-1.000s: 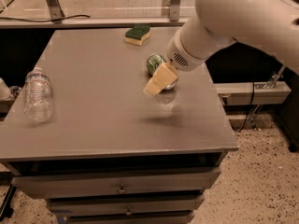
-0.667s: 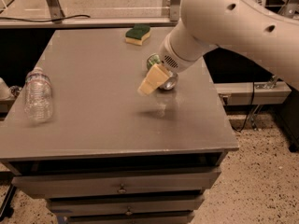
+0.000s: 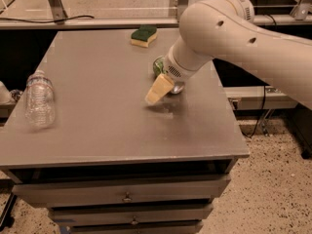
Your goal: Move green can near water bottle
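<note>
Behind the gripper, grip unclear, the green can lies mostly hidden.

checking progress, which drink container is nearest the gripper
The green can, just behind the gripper at the table's middle; the water bottle lies at its left edge.

Cream-coloured two-finger gripper: vs 1 s ago it's gone a bit left & toward the front edge of the grey metal table, tip now over the mid-right of the top, pointing down-left. Big white robot arm has swung further in from the right, rounded joint now fully in view, covering less of the upper-right background.
</note>
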{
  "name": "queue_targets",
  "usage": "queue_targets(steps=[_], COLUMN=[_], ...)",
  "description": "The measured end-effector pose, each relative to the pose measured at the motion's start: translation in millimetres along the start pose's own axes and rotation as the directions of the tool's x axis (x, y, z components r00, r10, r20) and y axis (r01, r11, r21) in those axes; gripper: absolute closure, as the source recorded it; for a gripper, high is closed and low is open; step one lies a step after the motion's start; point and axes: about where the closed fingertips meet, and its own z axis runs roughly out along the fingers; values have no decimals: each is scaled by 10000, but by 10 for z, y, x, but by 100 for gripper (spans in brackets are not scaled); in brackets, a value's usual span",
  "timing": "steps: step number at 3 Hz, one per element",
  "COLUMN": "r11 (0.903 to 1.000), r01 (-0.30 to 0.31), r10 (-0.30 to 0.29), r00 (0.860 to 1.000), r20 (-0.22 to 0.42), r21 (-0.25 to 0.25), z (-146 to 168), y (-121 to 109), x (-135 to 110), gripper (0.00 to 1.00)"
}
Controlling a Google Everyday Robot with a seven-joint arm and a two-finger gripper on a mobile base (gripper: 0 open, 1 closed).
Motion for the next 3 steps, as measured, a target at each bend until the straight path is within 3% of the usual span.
queue_targets(steps=[1, 3], r11=[9998, 9911], r01=[-108, 427], r10=[106, -479], r00=[9998, 9981], r20=[-140, -380], r21=[-159, -1261], z=[98, 55], y=[-69, -112], x=[46, -199], gripper=[16, 62])
